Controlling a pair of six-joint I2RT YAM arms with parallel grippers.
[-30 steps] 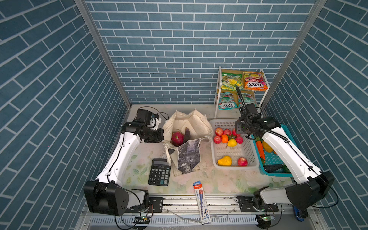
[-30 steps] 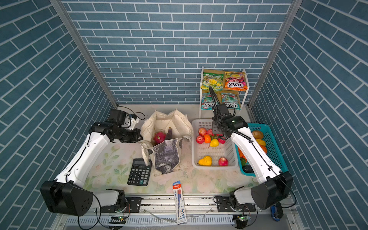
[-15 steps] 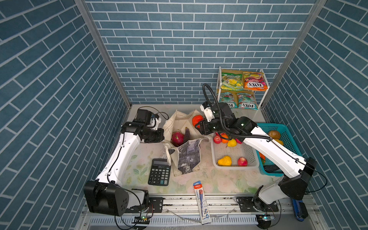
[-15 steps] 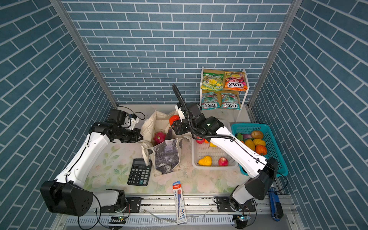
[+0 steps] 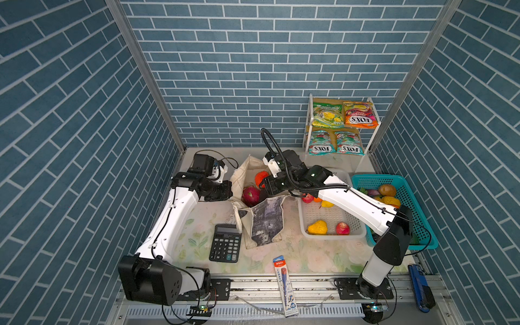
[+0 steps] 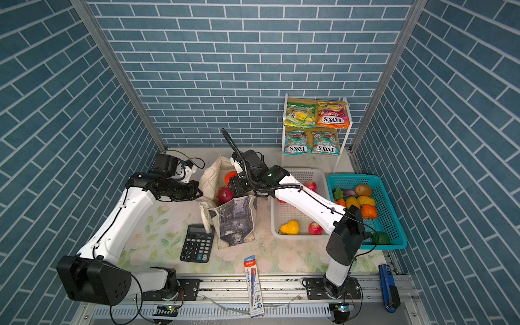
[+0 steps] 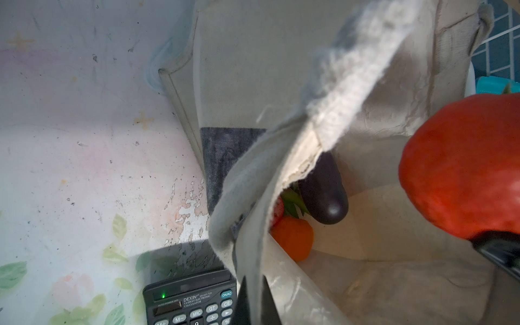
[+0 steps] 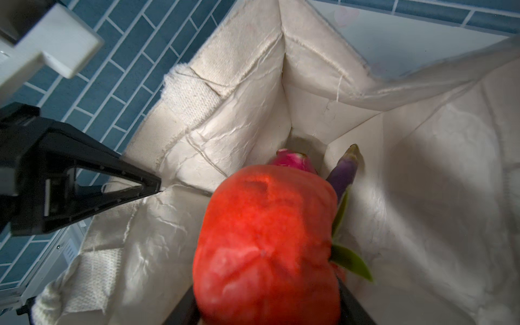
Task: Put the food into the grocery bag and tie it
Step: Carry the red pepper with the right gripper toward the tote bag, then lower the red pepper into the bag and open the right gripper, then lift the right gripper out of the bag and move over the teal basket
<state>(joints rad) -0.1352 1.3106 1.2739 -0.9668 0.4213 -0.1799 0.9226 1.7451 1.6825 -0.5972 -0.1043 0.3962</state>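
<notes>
Above the open mouth of the canvas tote (image 5: 266, 222), we are clamping a red-orange toy fruit (image 8: 267, 239) in the right jaws while the left jaws are pinching its rim. It is probably best lowered beside the dragon fruit (image 8: 292, 160) and eggplant (image 8: 342, 174) before we release.

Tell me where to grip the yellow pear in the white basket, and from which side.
Come down from above and close on the wide belly of the yellow pear, not its tapering neck. It lies low in the white basket, whose front wall likely blocks a side approach.
</notes>
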